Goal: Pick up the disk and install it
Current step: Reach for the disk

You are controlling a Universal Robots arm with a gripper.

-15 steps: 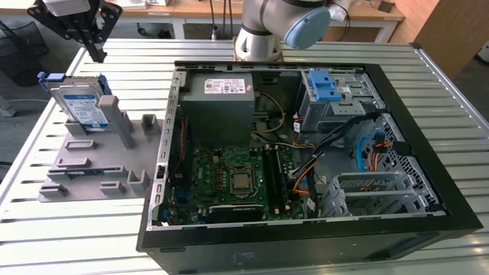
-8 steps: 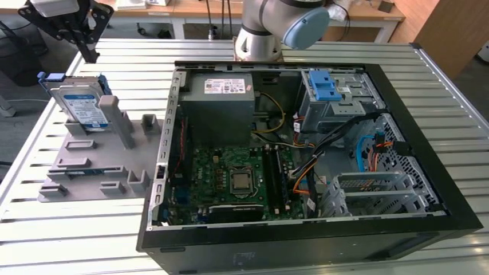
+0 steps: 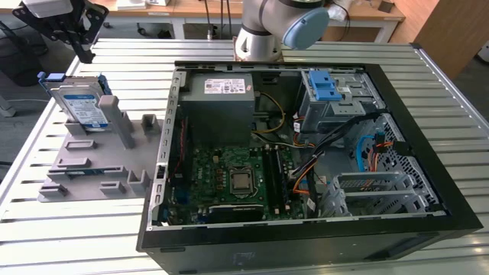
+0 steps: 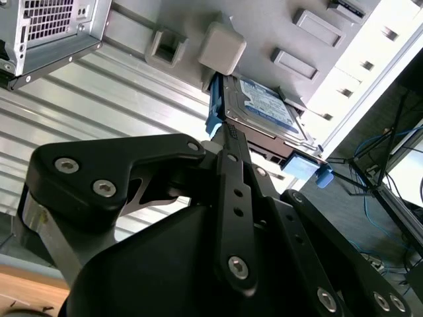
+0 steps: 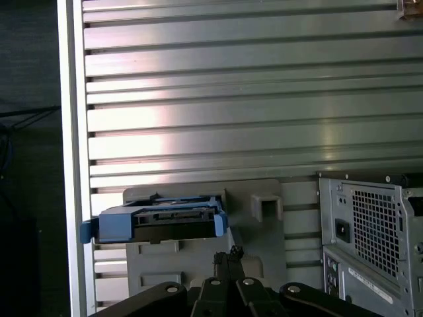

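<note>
exterior view, upper left of the frame: the black two-finger gripper (image 3: 86,56) hangs above the flat silver hard drive in its blue plastic carrier (image 3: 82,106), apart from it. the disk stands on edge, slightly tilted, in the moulded grey plastic fixture plate (image 3: 91,166) at the exterior view's left. its white-and-blue label faces the camera and its lower part rests beside a grey upright post (image 3: 112,114) of the fixture.

centre and right of the frame: the open black tower computer case (image 3: 428,172) lies on its side on the slatted aluminium table (image 3: 23,229). inside it lie the grey power-supply box with a white sticker (image 3: 221,97), the green motherboard (image 3: 237,177) and the grey metal drive cage with blue latches (image 3: 336,91). the arm's pale grey and blue joint (image 3: 279,26) rises at the top centre, behind the case.

both wrist views: the gripper (image 4: 228,135) (image 5: 228,254) points toward the disk (image 4: 264,109) (image 5: 158,221), which sits in the fixture (image 4: 317,30) (image 5: 264,205). the slim black fingers (image 5: 219,261) appear drawn together at their tips, clamped on no object, though the narrow angle leaves this not quite certain. a perforated corner of the case (image 5: 377,231) lies just beside the fixture.
</note>
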